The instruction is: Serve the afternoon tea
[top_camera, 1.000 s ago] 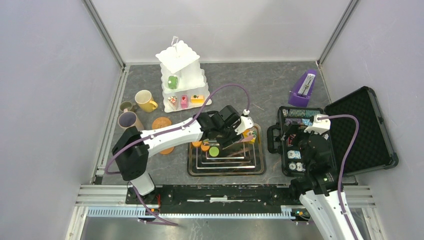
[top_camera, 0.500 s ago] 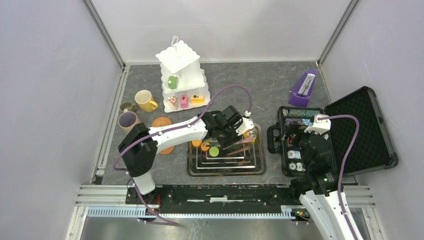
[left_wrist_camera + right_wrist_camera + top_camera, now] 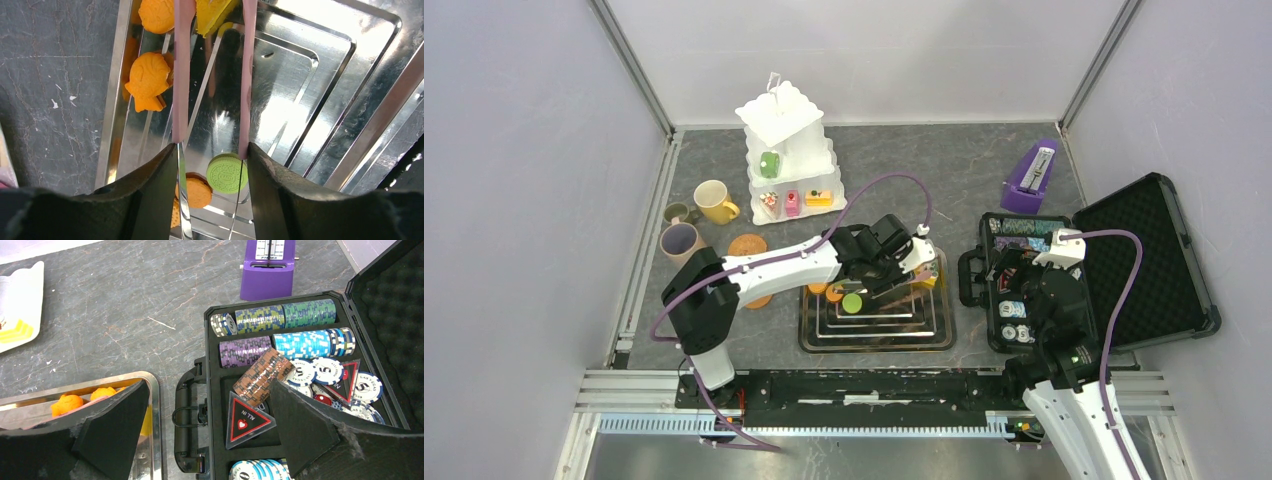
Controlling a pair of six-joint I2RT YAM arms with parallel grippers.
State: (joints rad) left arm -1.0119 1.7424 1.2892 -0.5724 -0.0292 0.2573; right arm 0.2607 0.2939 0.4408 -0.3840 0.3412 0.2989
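Observation:
My left gripper [image 3: 882, 266] is shut on metal tongs with pink tips [image 3: 181, 75] over the steel tray [image 3: 876, 335]. The tong arms [image 3: 916, 277] stand apart, their tips by a yellow cake [image 3: 212, 12] and orange fish-shaped cakes [image 3: 148, 77]. A green biscuit [image 3: 227, 173] and an orange biscuit [image 3: 195, 192] lie in the tray under the gripper [image 3: 212, 155]. The white tiered stand [image 3: 786, 125] at the back holds several small cakes [image 3: 792, 203]. Yellow [image 3: 714, 202], beige-lilac [image 3: 681, 241] and small green [image 3: 677, 212] mugs stand at the left. My right gripper [image 3: 1027, 287] is open and empty.
The open black case [image 3: 1144, 260] of poker chips [image 3: 280, 315] lies under my right gripper [image 3: 207, 395]. A purple metronome [image 3: 1030, 178] stands at the back right. Two flat orange discs [image 3: 747, 245] lie on the table left of the tray.
My left gripper with the tongs has barely moved over the tray. The right arm has not moved.

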